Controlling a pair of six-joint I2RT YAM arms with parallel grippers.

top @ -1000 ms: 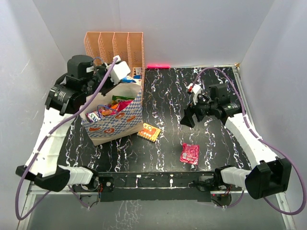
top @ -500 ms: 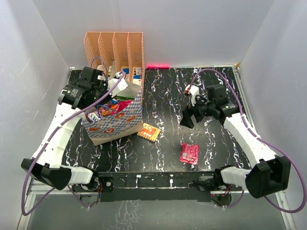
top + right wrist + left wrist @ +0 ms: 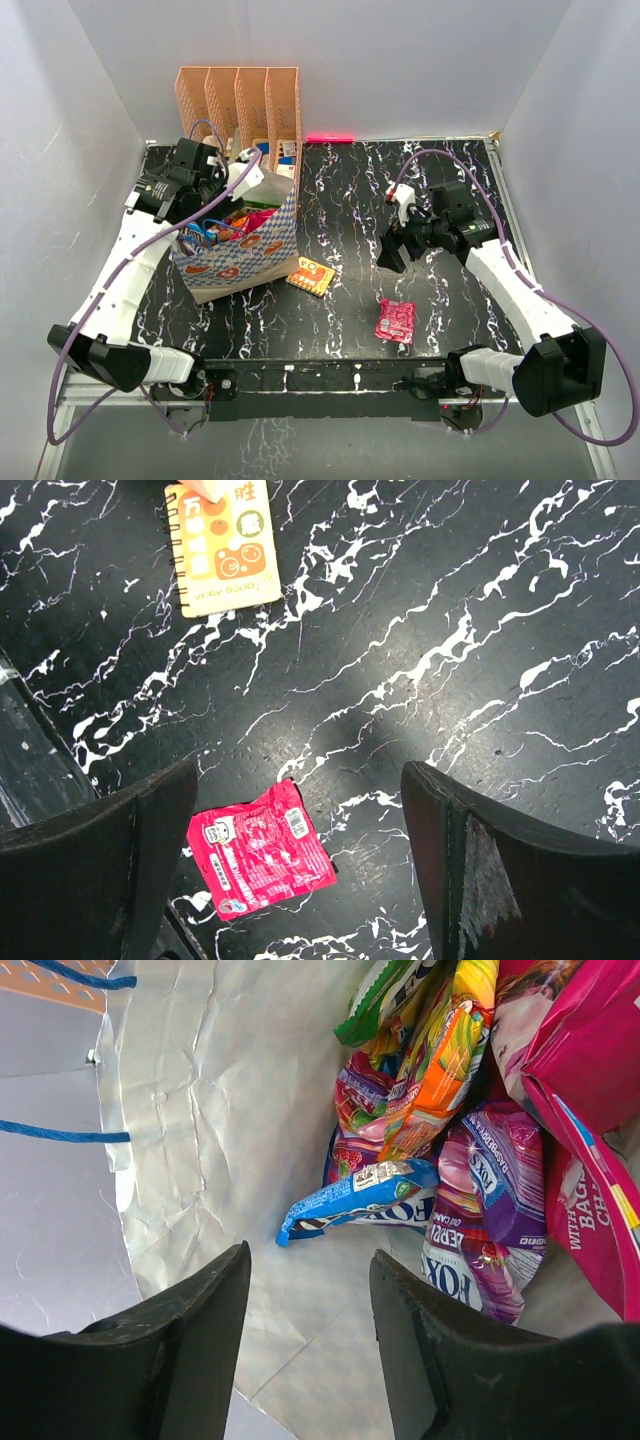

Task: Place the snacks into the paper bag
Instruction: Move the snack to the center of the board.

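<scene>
The paper bag (image 3: 250, 255) stands at the table's left. My left gripper (image 3: 235, 180) is at its mouth, open and empty (image 3: 310, 1360), looking down the bag's white inner wall (image 3: 220, 1110). Inside lie a blue packet (image 3: 365, 1195), a purple packet (image 3: 500, 1180), an orange packet (image 3: 430, 1090) and a magenta packet (image 3: 590, 1050). A pink packet (image 3: 395, 321) lies flat on the table near the front. My right gripper (image 3: 392, 250) hovers open above the table, with the pink packet (image 3: 262, 850) below, between its fingers. An orange-yellow spiral notebook lies just right of the bag and also shows in the right wrist view (image 3: 222, 545).
A peach perforated file rack (image 3: 240, 95) stands right behind the bag, against the back wall. A small pink bar (image 3: 330, 137) lies at the table's back edge. White walls close in the left, back and right sides.
My left gripper has come down from above the bag to its mouth. My right gripper has shifted slightly toward the front left. The packet and notebook on the table have not moved.
</scene>
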